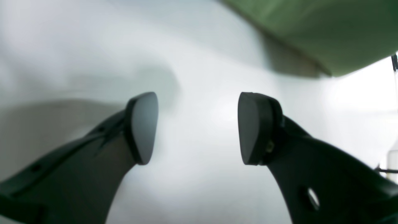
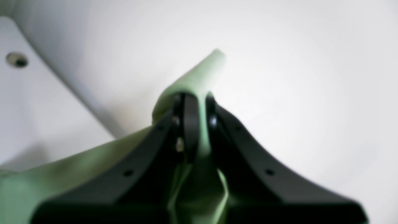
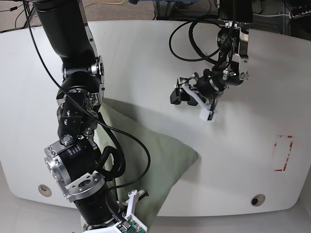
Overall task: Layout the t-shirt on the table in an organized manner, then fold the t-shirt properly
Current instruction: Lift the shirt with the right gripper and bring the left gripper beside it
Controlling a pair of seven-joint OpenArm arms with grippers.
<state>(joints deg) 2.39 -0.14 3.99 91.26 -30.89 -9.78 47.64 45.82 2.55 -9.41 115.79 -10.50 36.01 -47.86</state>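
Hanging from raised right gripper, over table's front part: sage-green t-shirt, rumpled, partly hidden behind right arm, one corner pointing toward table centre. Right gripper: clamped on a fold of green cloth, pinched between black fingers. Left gripper: spread wide, empty, above bare white surface, apart from shirt. Red-outlined rectangle near right edge; grommet holes along front edge.
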